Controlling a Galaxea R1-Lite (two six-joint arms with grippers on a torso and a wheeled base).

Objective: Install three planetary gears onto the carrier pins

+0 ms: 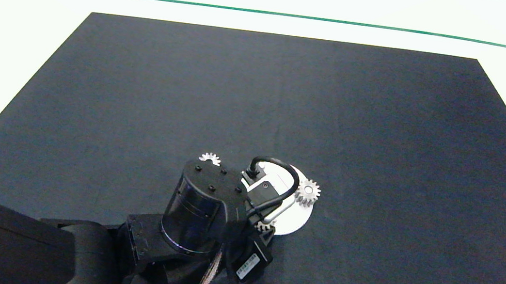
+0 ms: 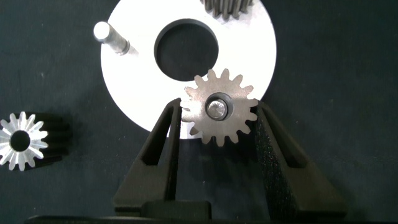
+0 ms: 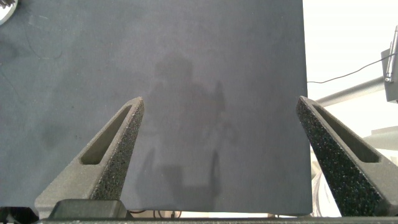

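- Left claw [image 2: 217, 124] hangs over the near rim of the white disc [image 2: 134, 87]. Its fingers [image 2: 163, 140] sit on either side of a gear [image 2: 221, 115]. They look to be at the teeth; whether they clamp or have just let go, I cannot tell.
- That gear sits on a pin [image 2: 216, 108], whose end shows through the bore.
- Second gear [image 1: 308, 193] sits on the far-right pin, seated.
- Third pin [image 2: 110, 35] stands bare.
- Third gear [image 2: 22, 140] lies on the dark surface [image 1: 381, 129] just beside the disc, apart from it.
- Right claw [image 3: 221, 155] is idle, fingers wide apart, over bare surface away from the parts.
- Handling judgement: the gears are small, stiff and metal, likely light and slick. Grip across opposite teeth and keep the bore clear and level over the pin; a tilted gear would probably jam.
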